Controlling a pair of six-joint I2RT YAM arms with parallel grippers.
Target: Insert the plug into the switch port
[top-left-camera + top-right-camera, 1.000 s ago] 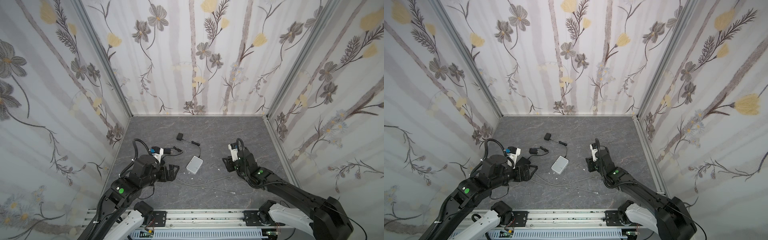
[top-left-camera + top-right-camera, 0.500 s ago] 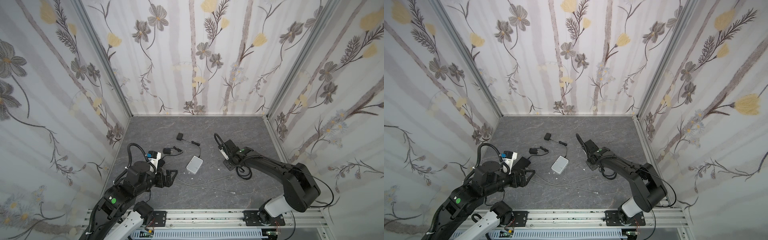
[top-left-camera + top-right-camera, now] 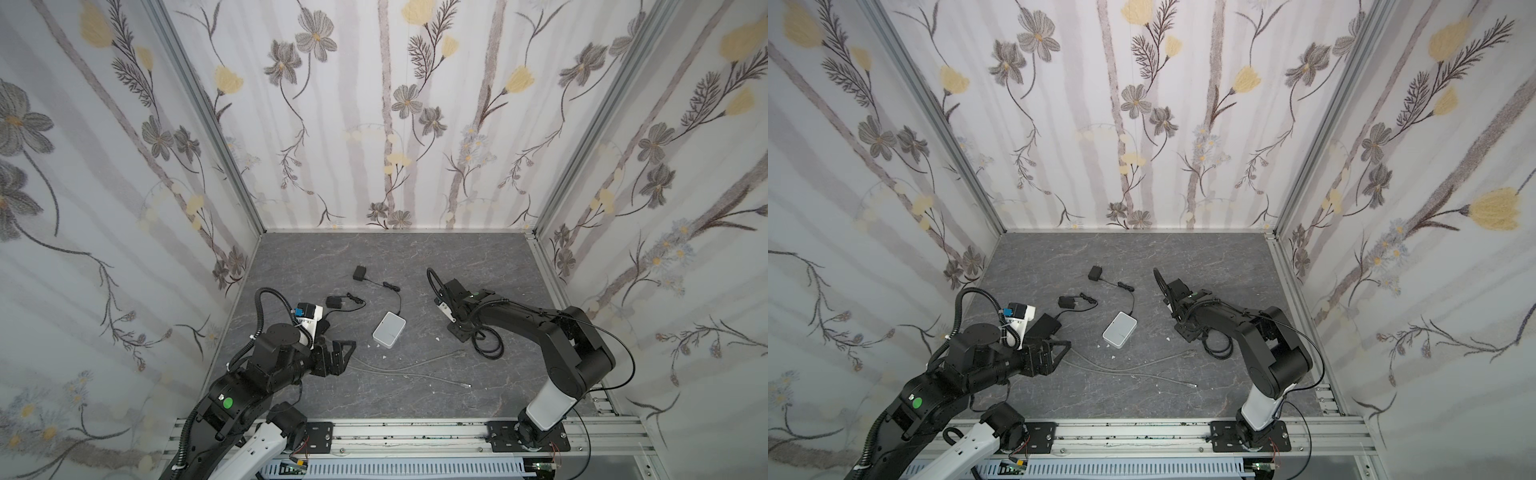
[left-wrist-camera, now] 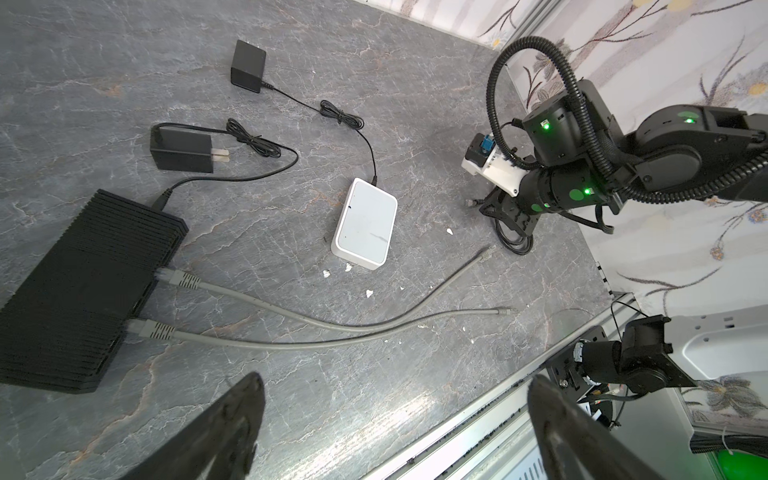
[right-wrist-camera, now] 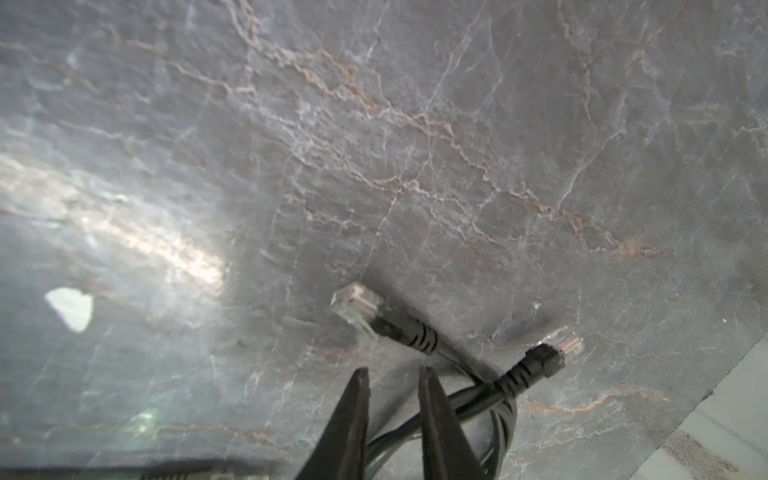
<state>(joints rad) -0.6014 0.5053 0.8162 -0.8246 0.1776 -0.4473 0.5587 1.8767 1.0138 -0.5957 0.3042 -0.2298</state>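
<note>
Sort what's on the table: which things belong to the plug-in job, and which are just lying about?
Job: white box; black cable with clear plugs.
Lying about: black ribbed box; two grey cables; two black chargers.

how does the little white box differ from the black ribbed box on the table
Finish: the white box is smooth with a pale grey top; the black box is dark and ribbed.
Size: the black box is clearly bigger than the white box.
Cables: two grey cables are plugged into the black box; none reach the white box.
Shared: both lie flat on the table, each with a thin black cord running to it.
</note>
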